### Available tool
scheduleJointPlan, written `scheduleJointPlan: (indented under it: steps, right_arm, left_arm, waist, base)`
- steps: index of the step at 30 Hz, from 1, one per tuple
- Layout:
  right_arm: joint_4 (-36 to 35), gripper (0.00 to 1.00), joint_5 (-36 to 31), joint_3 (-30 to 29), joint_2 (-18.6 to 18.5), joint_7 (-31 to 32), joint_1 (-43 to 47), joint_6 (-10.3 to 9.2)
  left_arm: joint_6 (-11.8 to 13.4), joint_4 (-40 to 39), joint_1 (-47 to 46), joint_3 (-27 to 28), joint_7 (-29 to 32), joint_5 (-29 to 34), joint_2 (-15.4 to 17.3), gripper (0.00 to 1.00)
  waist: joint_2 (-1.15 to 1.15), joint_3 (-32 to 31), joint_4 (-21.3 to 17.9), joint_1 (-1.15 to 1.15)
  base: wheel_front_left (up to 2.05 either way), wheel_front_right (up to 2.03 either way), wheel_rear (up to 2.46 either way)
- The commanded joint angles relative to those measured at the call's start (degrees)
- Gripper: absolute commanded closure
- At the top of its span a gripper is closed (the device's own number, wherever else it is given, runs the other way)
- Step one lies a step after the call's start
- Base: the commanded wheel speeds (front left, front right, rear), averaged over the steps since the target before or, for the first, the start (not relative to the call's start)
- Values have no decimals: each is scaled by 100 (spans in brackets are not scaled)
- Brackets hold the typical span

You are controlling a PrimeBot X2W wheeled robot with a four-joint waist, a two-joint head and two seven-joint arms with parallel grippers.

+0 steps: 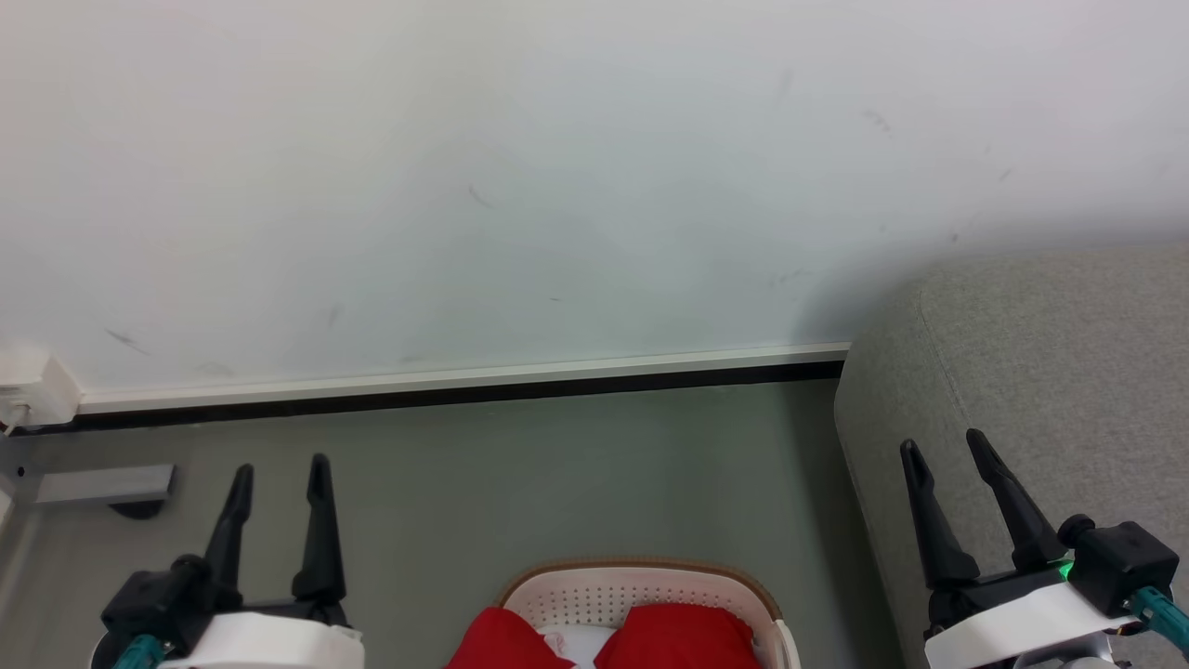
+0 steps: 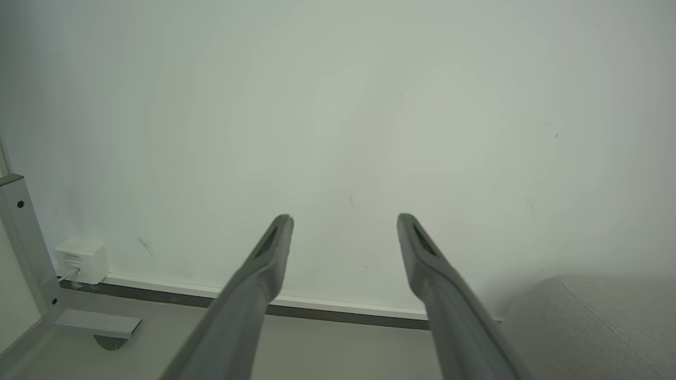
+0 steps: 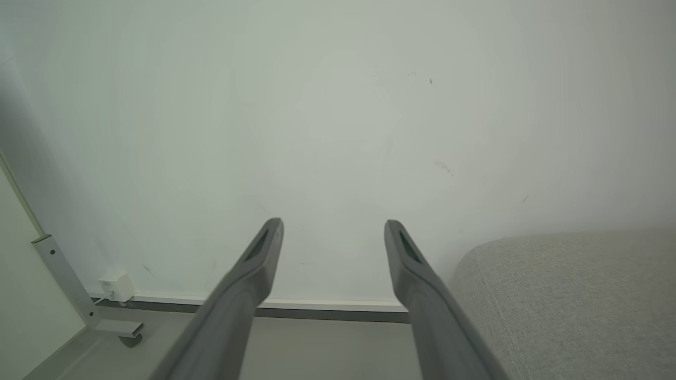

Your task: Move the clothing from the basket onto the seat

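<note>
The white basket (image 1: 594,595) with a brown braided rim sits on the floor at the bottom centre of the head view, cut off by the frame edge. Two bright red pieces of clothing (image 1: 683,639) lie in it, a white patch between them. The grey seat (image 1: 1040,372) fills the right side; it also shows at the lower right as the seat (image 2: 597,327) and the seat (image 3: 570,306). My left gripper (image 1: 280,469) stands open at the lower left, above the floor. My right gripper (image 1: 945,444) stands open in front of the seat's side. Both hold nothing (image 2: 344,217) (image 3: 332,221).
A white wall with a white and black skirting (image 1: 464,386) runs across behind. A white socket box (image 1: 32,390) and a grey metal frame foot (image 1: 102,485) stand at the far left. Grey-green floor (image 1: 576,474) lies between the basket and the wall.
</note>
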Motion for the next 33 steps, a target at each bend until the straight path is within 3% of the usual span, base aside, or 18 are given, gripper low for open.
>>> scheduleJointPlan:
  steps: [1,11,33]
  right_arm:
    - [12,0,-107,21,-51,-53,-63,-11]
    - [13,0,-441,134,-83,-166,-81,-12]
    - [-85,0,-398,-51,-121,-149,-134,-12]
  left_arm:
    - [15,-35,-9,4,-47,88,48,0]
    - [60,-86,28,-24,-149,476,49,0]
    - [67,-63,3,23,-139,332,47,0]
  waist:
    - [0,0,2,0]
    - [0,-1,5,0]
    - [0,65,-74,0]
  base:
    - [0,0,0]
    - [0,0,0]
    - [0,0,0]
